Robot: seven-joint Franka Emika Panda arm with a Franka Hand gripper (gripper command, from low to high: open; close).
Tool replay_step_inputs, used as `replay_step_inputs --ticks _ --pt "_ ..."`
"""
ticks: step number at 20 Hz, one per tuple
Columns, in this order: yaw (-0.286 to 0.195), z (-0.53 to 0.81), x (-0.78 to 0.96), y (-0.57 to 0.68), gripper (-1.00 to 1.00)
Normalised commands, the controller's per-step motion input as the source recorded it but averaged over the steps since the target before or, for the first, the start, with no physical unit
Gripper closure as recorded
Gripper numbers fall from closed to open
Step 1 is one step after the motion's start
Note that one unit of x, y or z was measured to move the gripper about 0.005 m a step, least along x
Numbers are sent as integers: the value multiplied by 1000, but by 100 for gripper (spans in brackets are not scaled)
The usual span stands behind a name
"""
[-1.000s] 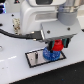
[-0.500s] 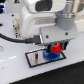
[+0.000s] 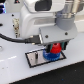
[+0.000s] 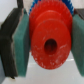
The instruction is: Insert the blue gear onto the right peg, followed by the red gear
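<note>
While the arm hangs low over the plate (image 3: 35, 58), you can read the task as more than half done: the blue gear (image 3: 50, 55) already lies flat at the end of the plate toward the exterior view's right, apparently seated on the right peg, though the peg itself is hidden under the gears and you cannot confirm the fit. The red gear (image 4: 48, 40) is in the gripper (image 3: 54, 48), and in the wrist view you see the two pads (image 4: 21, 42) closed against its toothed rim on opposite sides, the jaws only as far apart as the gear is wide. That view also shows the hub hole of the red gear near the centre and a sliver of blue teeth peeking past its far edge, so the red gear sits just above the blue one and roughly over it. In the exterior view the red gear appears close over the blue gear, but the picture is too blurred for you to tell whether they touch. What is left, as far as you can judge, is to lower the red gear so its hole takes the peg, settle it on the blue gear, then let go and lift clear. The other peg, toward the plate's opposite end, is distinguishable here.
</note>
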Motion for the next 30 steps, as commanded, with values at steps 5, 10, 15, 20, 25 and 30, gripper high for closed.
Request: replay_step_inputs --ticks 5,10,15,20,25,30 --pt "0 116 8 -65 100" --pt "0 -165 20 -24 100" --pt "0 -233 27 -109 100" --pt "0 124 108 -92 100" --pt "0 84 81 -42 100" --pt "0 20 85 -71 100"
